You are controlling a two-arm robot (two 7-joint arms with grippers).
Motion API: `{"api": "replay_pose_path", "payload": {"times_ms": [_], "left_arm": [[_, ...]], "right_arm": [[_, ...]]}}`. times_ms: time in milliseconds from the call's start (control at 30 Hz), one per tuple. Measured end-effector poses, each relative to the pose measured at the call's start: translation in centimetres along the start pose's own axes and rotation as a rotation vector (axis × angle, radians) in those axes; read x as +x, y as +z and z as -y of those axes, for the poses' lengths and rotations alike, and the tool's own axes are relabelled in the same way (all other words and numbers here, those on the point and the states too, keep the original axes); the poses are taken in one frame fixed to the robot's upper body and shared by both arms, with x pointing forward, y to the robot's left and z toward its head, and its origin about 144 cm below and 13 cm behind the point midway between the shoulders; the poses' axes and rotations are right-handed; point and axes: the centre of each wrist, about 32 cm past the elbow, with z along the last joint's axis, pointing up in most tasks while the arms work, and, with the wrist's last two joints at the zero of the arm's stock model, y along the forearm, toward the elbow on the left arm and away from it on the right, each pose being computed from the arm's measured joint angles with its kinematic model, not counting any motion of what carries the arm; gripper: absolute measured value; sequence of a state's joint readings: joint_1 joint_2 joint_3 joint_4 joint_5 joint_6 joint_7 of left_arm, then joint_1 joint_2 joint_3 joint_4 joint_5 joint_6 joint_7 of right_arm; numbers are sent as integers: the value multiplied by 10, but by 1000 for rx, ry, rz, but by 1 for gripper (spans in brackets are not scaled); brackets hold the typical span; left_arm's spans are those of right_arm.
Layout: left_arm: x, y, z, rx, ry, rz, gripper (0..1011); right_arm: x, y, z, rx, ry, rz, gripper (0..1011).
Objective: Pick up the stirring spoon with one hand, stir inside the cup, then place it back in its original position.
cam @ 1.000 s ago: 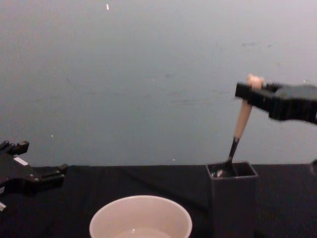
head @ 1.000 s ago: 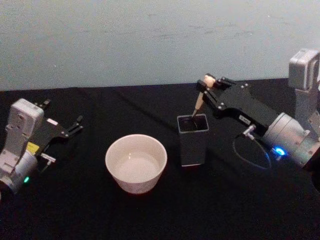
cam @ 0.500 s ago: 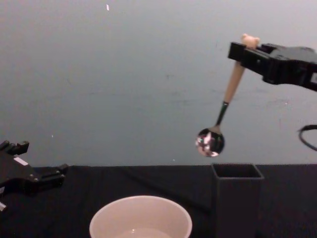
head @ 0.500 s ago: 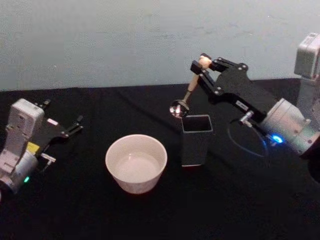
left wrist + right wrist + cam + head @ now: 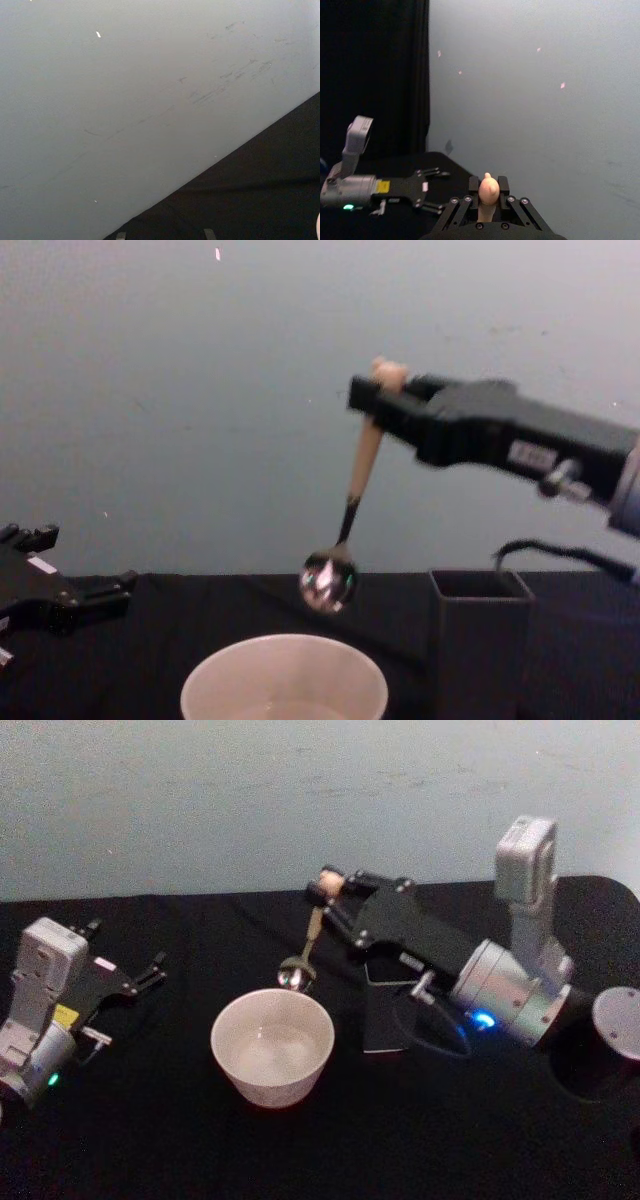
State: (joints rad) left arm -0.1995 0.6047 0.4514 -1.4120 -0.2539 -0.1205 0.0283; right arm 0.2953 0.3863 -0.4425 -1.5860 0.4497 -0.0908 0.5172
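Note:
My right gripper (image 5: 328, 892) (image 5: 378, 398) is shut on the beige handle of the stirring spoon (image 5: 308, 940) (image 5: 354, 490), just under its bear head (image 5: 488, 189). The spoon hangs tilted, its shiny bowl (image 5: 328, 582) in the air just above the far rim of the cream cup (image 5: 272, 1046) (image 5: 284, 676). The dark grey square holder (image 5: 386, 1016) (image 5: 478, 640) stands right of the cup, partly behind my right arm in the head view. My left gripper (image 5: 152, 970) (image 5: 100, 592) rests open at the far left of the table.
A black cloth (image 5: 320, 1150) covers the table, with a pale wall behind. A round grey-topped joint of my right arm sits at the right edge. My left arm (image 5: 380, 187) lies low at the table's left side.
My right gripper has carried the spoon up out of the holder and leftward, then lower. The spoon's bowl now hangs over the cup's far rim. The left arm has not moved.

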Motion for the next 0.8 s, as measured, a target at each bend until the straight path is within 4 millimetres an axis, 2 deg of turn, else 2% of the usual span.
{"api": "replay_pose_path", "payload": {"times_ms": [300,367,800], "left_arm": [[0,0,0,0,0,0,1001],[0,0,0,0,0,0,1001],[0,0,0,0,0,0,1001]], "right_arm": [[-12,-27,-10,-55,47,24,224],[-15,-38,-13,-67,51,33,224],[-21,-68,-23,-59,51,50,224]]}}
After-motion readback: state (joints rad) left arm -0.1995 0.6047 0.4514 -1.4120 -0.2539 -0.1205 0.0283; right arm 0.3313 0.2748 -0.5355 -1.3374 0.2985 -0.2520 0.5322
